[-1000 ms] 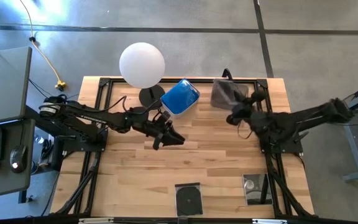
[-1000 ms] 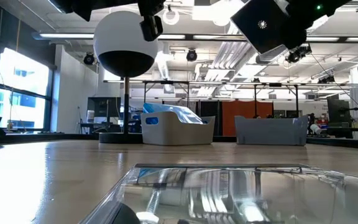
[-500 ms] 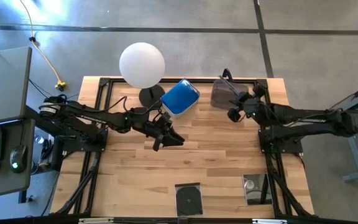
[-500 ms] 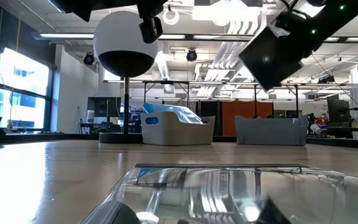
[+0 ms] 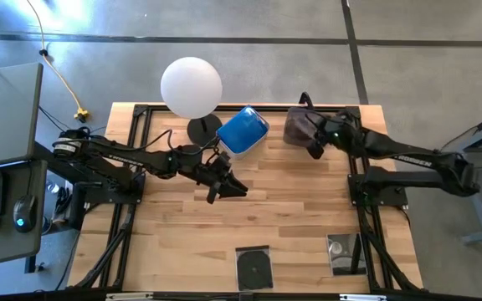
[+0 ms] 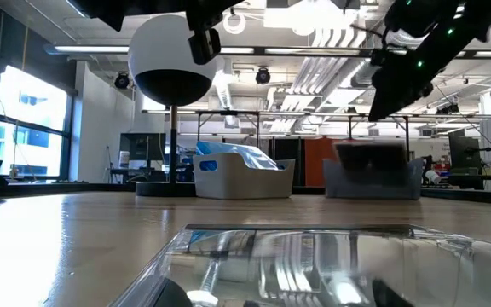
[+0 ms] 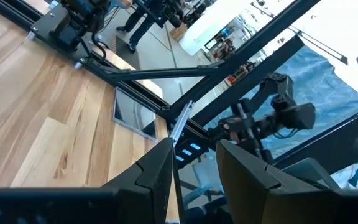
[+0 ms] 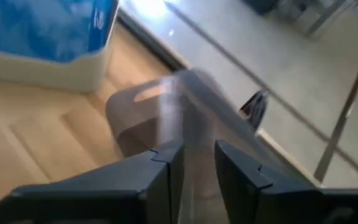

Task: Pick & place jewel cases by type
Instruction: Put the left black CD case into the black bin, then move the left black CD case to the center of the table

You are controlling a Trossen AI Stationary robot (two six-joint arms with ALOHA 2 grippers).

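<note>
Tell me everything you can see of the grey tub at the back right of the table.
The grey tub is a deep, translucent smoky plastic bin with rounded corners, standing upright at the table's far right edge, beside the white tub filled with blue cases. A dark case shows blurred over its rim in the low view. The right claw hangs just above it.

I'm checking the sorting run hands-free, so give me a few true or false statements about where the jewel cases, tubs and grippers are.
1. The white plastic tub holds translucent blue jewel cases. True.
2. The right gripper hangs over the table's front edge. False: it is at the far side, over the grey plastic tub.
3. Two flat square cases lie on the wooden table near its front edge. True.
4. The left gripper is over the grey tub. False: it is over mid-table, near the white tub.
</note>
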